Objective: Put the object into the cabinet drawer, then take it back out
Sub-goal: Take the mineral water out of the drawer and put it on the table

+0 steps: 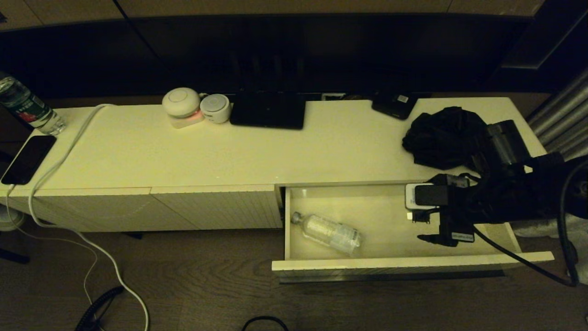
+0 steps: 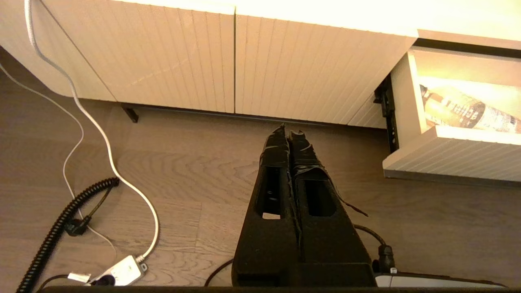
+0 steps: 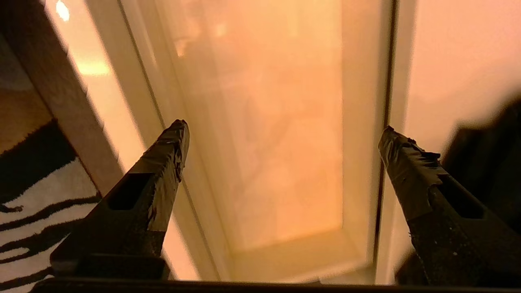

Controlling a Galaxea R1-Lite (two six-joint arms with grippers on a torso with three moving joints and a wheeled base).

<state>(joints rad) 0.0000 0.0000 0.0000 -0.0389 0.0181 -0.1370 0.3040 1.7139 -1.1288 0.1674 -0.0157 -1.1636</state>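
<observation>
The cabinet (image 1: 229, 151) is a long cream sideboard, and its drawer (image 1: 404, 263) at the right stands pulled out. A clear plastic bottle (image 1: 328, 233) lies on its side in the drawer's left half and also shows in the left wrist view (image 2: 468, 112). My right gripper (image 1: 420, 227) hangs open over the drawer's right half, well apart from the bottle. Nothing but the bare drawer floor (image 3: 360, 142) lies between its fingers (image 3: 283, 127). My left gripper (image 2: 290, 131) is shut and empty, parked low above the floor in front of the ribbed panels, left of the drawer front (image 2: 447, 158).
On the cabinet top are a second bottle (image 1: 27, 106), a phone (image 1: 28, 158), a white cable (image 1: 69, 151), round white devices (image 1: 181, 103), a flat dark slab (image 1: 268, 110) and a black bundle (image 1: 443, 135). A coiled cord (image 2: 61, 219) and a power strip (image 2: 122, 270) lie on the floor.
</observation>
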